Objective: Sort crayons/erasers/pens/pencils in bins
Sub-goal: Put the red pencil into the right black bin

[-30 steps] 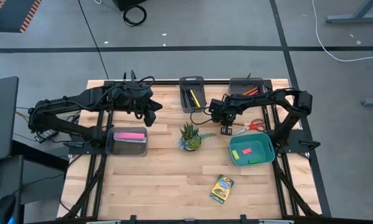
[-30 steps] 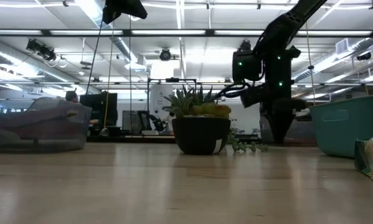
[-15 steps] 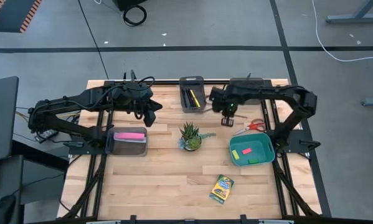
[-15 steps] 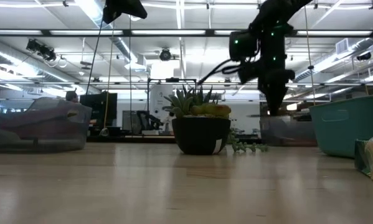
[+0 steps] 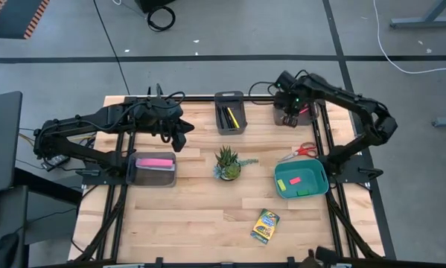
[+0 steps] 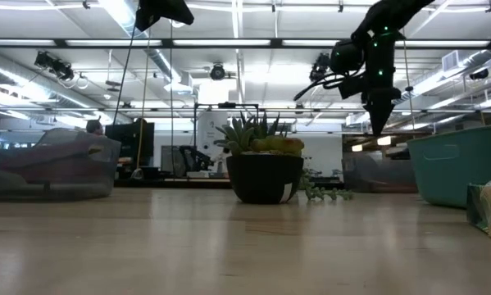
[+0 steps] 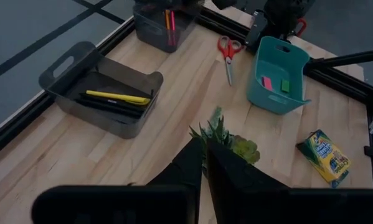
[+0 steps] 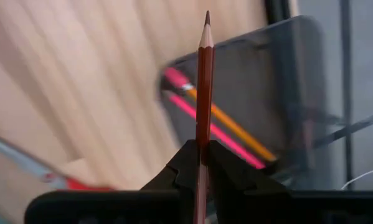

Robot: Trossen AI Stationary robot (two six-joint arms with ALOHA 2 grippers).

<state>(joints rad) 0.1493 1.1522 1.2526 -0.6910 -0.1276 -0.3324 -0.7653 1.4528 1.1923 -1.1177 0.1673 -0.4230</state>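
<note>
My right gripper (image 5: pixel 288 117) (image 8: pixel 202 152) hangs over the far right grey bin (image 5: pixel 293 106) (image 8: pixel 286 87), shut on a red-brown pencil (image 8: pixel 204 74). A pink pencil (image 8: pixel 220 135) and an orange one (image 8: pixel 239 132) lie in that bin. Black and yellow pens lie in the grey bin (image 5: pixel 230 113) (image 7: pixel 102 93) at the far middle. Three erasers lie in the teal bin (image 5: pixel 301 179). The crayons box (image 5: pixel 265 225) lies flat on the table near the front edge. My left gripper (image 5: pixel 179 138) (image 7: pixel 203 158) waits shut, high over the table's left half. My right gripper pinches the pencil's shaft (image 8: pixel 202 134) between its two fingers. The pencil lies along the fingers, its sharpened tip (image 8: pixel 206 17) sticking out past them. The fingers point steeply down. The pencil is lifted clear, above the bin.
A potted plant (image 5: pixel 226 162) stands mid-table, and red-handled scissors (image 5: pixel 303 151) lie right of it. A grey bin (image 5: pixel 155 170) at the left holds a long pink bar. Bare wood lies across the near half of the table.
My right gripper has risen from low over the table beside the scissors and swung toward the far right corner, over the far right grey bin, rolling a little as it went. It has stayed shut.
</note>
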